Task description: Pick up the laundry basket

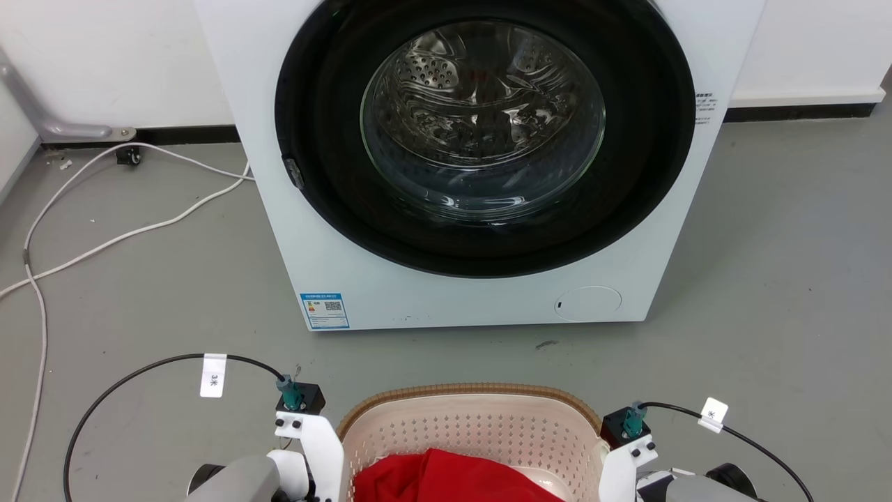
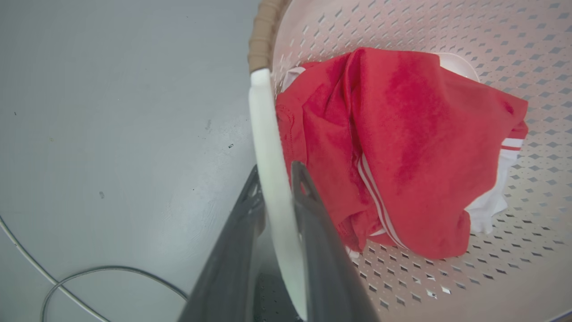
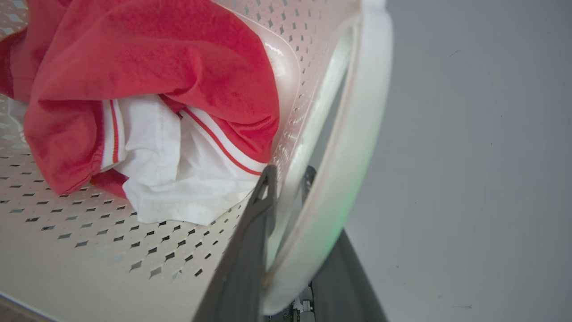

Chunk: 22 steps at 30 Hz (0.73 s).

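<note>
Balance matters: with my left gripper (image 2: 276,170) and right gripper (image 3: 289,172) each clamped on a white handle (image 2: 266,125) of the basket (image 1: 474,425), bottom centre in the head view, I raise both arms evenly to keep it level.
</note>
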Motion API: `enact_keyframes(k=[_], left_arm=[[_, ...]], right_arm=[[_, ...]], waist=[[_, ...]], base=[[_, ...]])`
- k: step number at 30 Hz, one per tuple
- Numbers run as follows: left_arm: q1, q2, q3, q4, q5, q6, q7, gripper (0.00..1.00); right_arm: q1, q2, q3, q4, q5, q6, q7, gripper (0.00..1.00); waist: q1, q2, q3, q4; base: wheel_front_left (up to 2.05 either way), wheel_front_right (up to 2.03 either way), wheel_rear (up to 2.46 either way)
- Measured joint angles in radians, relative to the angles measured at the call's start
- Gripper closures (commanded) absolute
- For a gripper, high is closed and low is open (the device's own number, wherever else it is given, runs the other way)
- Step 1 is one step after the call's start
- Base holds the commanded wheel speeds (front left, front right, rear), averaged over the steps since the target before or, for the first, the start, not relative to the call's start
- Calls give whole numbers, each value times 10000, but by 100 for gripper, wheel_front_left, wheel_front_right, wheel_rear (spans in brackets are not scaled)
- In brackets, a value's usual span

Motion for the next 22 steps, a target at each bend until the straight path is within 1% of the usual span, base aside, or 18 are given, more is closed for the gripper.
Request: enact_keyframes(k=[22], left_arm=[[-36,19,-401,21,-378,0,-79,100]], right_arm=[[16,-13,0,-13,-12,0,10,100]], waist=[[0,0,31,-3]], base=[[0,0,0]])
